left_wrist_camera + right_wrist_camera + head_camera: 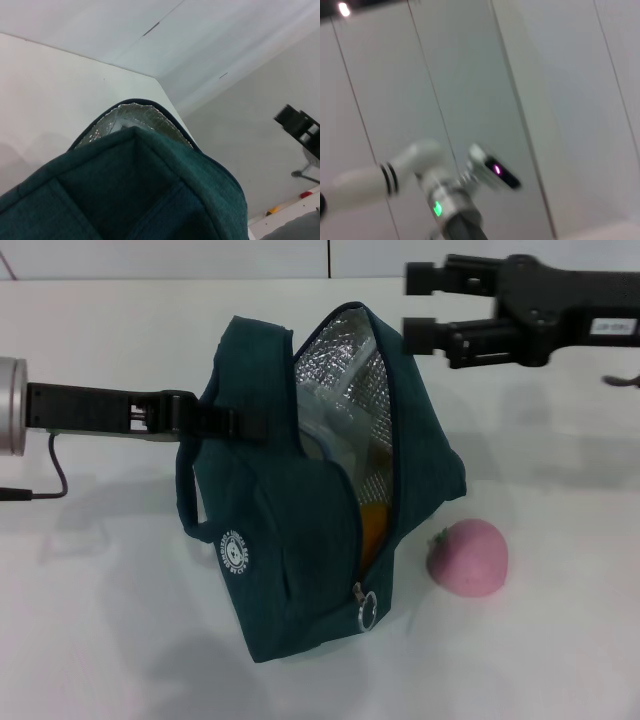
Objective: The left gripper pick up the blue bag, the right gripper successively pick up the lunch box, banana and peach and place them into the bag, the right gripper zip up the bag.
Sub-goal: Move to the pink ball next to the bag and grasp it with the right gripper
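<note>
White surface point(120, 640) all around, pale wall behind, and the dark teal fabric lunch bag with its silver foil lining point(300, 530) sits propped at the middle, mouth gaping toward the right. Left tool point(215, 422) is clamped on the bag's upper back edge, pinching the cloth and holding it up and open. Right tool point(420, 305) hangs above and just right of the opening, fingers spread with nothing between them.

Inside the bag you can make out a pale plastic lunch box point(318, 425) against the foil, and below it a slice of yellow, the banana point(370, 525) by my reckoning. Only slivers of each show; how they sit deeper in is hidden by the bag wall.

Still out on the surface: the pink round peach point(468, 557), just beside the bag's lower right flank, apart from it by a narrow gap. It looks light and smooth, likely to roll, so a grip across its widest middle from above seems the safest bet. The bag itself is soft and will sag, so the opening could narrow.

Down at the front dangles the metal ring zip pull point(366, 608), small and loose, a fiddly target later. Right wrist view shows only wall panels and an arm, nothing of the work.
</note>
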You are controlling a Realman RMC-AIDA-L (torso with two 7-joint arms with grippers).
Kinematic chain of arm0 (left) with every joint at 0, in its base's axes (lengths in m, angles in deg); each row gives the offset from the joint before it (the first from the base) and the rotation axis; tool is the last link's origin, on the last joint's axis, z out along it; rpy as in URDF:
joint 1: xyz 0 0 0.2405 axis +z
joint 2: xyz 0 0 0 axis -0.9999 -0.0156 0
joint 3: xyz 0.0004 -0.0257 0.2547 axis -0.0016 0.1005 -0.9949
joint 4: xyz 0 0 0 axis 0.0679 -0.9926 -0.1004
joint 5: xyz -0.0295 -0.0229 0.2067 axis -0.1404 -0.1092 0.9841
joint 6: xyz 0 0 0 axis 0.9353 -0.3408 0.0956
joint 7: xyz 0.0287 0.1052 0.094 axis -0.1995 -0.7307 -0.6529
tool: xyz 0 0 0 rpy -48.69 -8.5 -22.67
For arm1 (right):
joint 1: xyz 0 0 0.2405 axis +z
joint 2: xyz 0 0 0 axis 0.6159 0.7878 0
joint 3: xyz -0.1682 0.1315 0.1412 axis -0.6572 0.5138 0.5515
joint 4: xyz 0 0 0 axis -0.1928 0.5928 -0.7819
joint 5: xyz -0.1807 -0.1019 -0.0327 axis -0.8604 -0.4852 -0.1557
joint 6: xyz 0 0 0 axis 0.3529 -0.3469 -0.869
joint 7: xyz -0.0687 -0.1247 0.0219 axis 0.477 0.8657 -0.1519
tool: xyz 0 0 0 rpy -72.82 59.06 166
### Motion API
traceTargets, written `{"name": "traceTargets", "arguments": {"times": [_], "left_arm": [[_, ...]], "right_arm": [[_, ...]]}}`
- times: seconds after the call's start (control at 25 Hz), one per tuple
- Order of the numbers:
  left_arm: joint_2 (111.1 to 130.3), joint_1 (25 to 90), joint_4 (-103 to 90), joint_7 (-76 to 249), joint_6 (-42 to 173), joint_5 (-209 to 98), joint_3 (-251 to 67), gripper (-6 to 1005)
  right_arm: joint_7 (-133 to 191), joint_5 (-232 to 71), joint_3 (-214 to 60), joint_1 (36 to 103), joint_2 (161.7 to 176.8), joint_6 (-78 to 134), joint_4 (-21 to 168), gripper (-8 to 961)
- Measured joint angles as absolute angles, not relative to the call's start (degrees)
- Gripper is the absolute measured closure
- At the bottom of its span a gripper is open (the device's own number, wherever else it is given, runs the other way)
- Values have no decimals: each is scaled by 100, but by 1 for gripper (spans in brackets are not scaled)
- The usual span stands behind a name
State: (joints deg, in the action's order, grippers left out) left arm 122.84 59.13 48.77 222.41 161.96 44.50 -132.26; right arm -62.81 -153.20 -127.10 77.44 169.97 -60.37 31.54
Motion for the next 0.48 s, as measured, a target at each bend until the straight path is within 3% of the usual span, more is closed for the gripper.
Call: {"name": "traceTargets", "arguments": {"times": [0.16, 0.48], "left_arm": [[12271, 5993, 4866, 22106, 16126, 4464, -13226, 960], [12242, 6115, 4348, 21695, 15911, 4463, -13128, 960]], "right_arm": [[-7176, -16554, -12707, 7623, 16832, -5941, 1863, 68], [-8671, -18926, -12752, 7840, 16854, -6573, 281, 71]]}}
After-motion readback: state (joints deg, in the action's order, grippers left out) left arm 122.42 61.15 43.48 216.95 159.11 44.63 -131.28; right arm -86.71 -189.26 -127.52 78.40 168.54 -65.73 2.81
